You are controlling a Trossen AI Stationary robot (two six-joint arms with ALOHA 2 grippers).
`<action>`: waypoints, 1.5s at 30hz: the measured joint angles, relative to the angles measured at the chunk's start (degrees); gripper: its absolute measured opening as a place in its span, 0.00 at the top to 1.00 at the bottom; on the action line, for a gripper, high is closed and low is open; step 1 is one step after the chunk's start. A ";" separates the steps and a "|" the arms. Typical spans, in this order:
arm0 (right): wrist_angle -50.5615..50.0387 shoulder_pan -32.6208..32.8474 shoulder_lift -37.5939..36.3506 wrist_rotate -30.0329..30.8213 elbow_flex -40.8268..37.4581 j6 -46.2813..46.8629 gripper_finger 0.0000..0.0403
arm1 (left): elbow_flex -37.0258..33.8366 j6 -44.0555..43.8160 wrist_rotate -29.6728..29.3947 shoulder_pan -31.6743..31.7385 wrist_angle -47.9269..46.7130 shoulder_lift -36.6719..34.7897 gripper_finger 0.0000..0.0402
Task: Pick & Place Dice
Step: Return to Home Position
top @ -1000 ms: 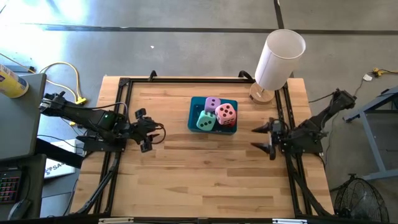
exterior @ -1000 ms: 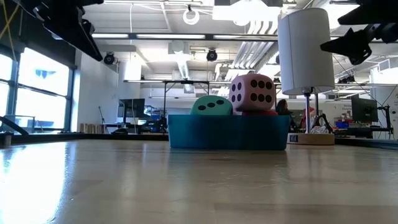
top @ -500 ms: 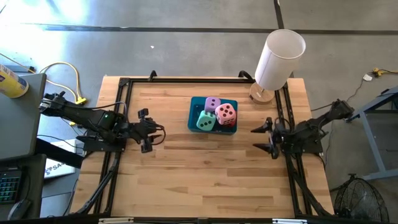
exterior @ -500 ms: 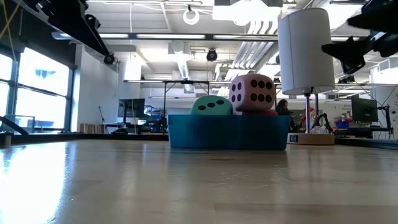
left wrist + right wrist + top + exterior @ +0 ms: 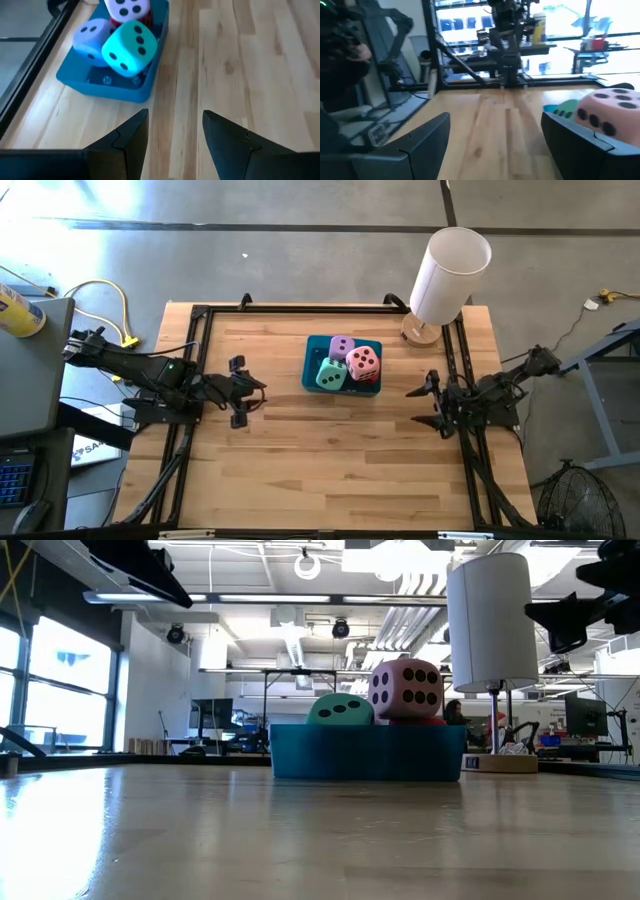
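All four dice lie in the teal tray; my claws are empty.
The mint green die, lilac die and pink die crowd together, the red die under the pink one, at the far middle of the table. My left gripper hangs left of the tray, my right gripper right of it, the left part open, the right open.
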 joint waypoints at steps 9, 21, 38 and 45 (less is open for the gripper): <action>1.99 -5.21 0.28 -3.18 -1.04 1.38 0.24 | 0.00 0.04 4.61 -0.09 0.85 -0.01 0.55; 1.72 -11.15 1.62 -6.47 -1.11 2.58 0.24 | -0.22 0.70 4.94 -0.07 3.35 -0.01 0.55; 1.89 -11.19 2.59 -6.28 -1.22 2.60 0.24 | -7.80 4.13 7.97 -9.08 7.13 -8.69 0.55; 1.92 -11.19 2.59 -6.20 -1.22 2.60 0.24 | -8.84 7.57 -1.14 -12.63 8.72 -15.56 0.55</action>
